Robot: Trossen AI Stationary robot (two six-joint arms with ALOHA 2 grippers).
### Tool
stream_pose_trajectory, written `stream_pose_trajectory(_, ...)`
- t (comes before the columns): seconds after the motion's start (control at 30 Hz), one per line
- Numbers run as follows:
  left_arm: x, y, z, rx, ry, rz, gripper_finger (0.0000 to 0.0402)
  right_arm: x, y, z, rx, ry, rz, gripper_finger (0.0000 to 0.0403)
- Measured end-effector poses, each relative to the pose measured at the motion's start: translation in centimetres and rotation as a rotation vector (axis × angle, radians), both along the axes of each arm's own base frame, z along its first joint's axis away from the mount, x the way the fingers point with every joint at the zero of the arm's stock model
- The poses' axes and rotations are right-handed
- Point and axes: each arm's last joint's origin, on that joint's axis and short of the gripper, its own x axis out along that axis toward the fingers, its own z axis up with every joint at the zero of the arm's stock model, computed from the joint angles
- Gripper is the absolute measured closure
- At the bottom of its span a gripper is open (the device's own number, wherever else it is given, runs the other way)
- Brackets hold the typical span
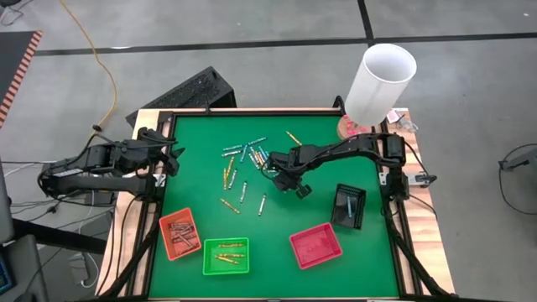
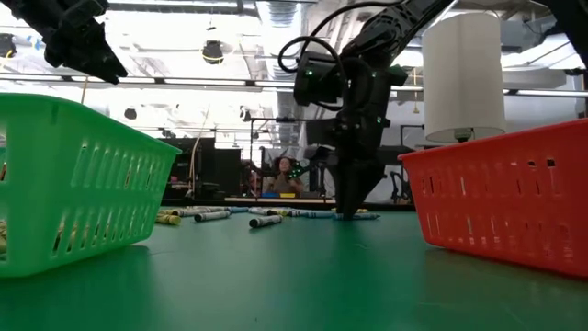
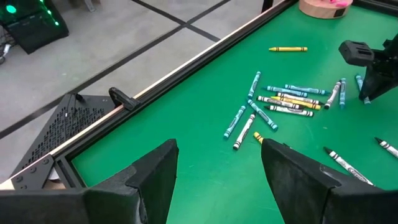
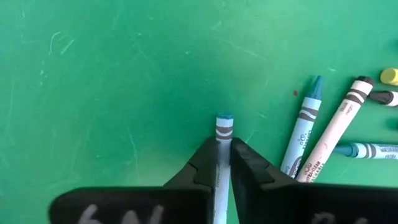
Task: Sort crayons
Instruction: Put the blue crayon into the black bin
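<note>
Loose crayons [image 1: 243, 164] in yellow, grey and light blue lie scattered on the green mat's far middle. My right gripper [image 1: 271, 166] stands at the right rim of this scatter, pointing steeply down, shut on one light blue crayon [image 4: 224, 127]; its fingertips [image 2: 354, 207] reach down to the mat. My left gripper [image 1: 172, 155] waits open, raised over the table's left edge, with nothing between its fingers [image 3: 217, 168]. My right gripper pinches the light blue crayon between its two fingers, one on each long side, just behind the crayon's banded end [image 4: 224, 132], which pokes out past the fingertips. The fingers come from above, slanting steeply down. The crayon is down at the mat.
Along the near side stand an orange tray [image 1: 180, 233] with reddish-brown crayons, a green tray [image 1: 226, 256] with yellow ones and a red tray [image 1: 316, 245]. A black tray [image 1: 348, 205] holds a light blue crayon. A tall white cylinder [image 1: 382, 80] stands at the far right corner.
</note>
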Motion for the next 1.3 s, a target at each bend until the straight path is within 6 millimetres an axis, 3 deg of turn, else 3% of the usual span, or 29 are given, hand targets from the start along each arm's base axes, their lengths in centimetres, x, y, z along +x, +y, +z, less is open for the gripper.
stream_pose_trajectory(0.13, 0.0, 0.0, 0.0, 0.0, 0.0, 0.0, 0.0178, 0.0, 0.0, 0.0, 0.015, -0.001, -0.052, 0.0396)
stream_pose_trajectory(0.4, 0.0, 0.0, 0.0, -0.001, -0.001, 0.0, 0.0178, 0.4, 0.3, 0.5, 0.022, -0.004, -0.132, 0.0399)
stream_pose_trajectory(0.8, 0.0, 0.0, 0.0, -0.001, 0.0, 0.0, 0.0178, 2.0, 0.9, 5.1, -0.003, -0.021, -0.199, 0.04)
stream_pose_trajectory(1.03, 0.0, 0.0, 0.0, -0.001, 0.0, 0.0, 0.0178, 1.5, 3.0, 8.0, 0.029, 0.079, -0.281, 0.04)
stream_pose_trajectory(1.3, 0.0, 0.0, 0.0, -0.001, 0.001, -0.001, 0.0178, -0.6, 7.5, 8.7, 0.112, 0.305, -0.42, 0.0401)
